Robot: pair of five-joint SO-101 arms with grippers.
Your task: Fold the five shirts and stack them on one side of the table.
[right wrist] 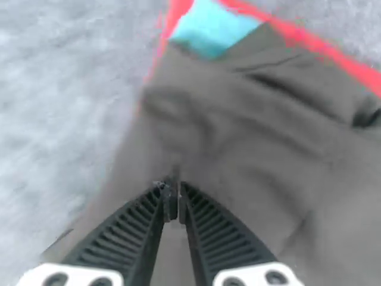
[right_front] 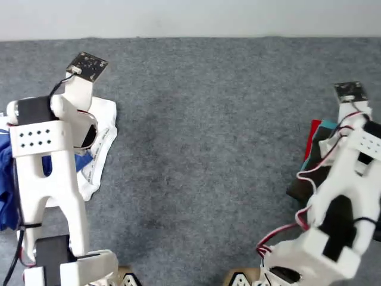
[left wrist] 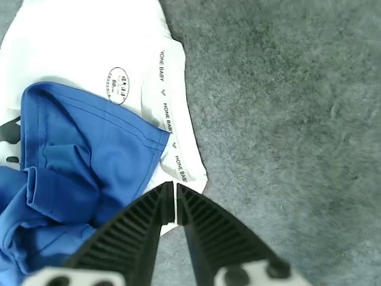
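On the grey carpet-textured table (right_front: 208, 149), seen from above, two white robot arms stand at the near edge, one at seven o'clock and one at five o'clock. At nine o'clock lies a loose white cotton shirt (left wrist: 89, 47) with a rumpled blue cotton shirt (left wrist: 77, 161) lying partly across it. Neither looks folded yet. The left gripper (left wrist: 174, 192) hangs just over the white cotton shirt's banded edge, its black ribbed jaws pressed almost together with nothing between them, probably poised to take that hem for a fold. At three o'clock sits a stack against the table's edge: a dark grey-brown shirt (right wrist: 250, 149) on top, a teal shirt (right wrist: 211, 27) under it and a red shirt (right wrist: 333, 50) lowest, each peeping out at the far side. That reads as three garments done and parked to one side, two to go. The right gripper (right wrist: 171, 193) sits at the dark grey-brown shirt's surface, jaws pressed together, likely settling the top layer. Whether its tips nip a little cloth is hard to make out. The blue cotton shirt runs past the frame at nine o'clock, and the right arm's body covers much of the stack from above.
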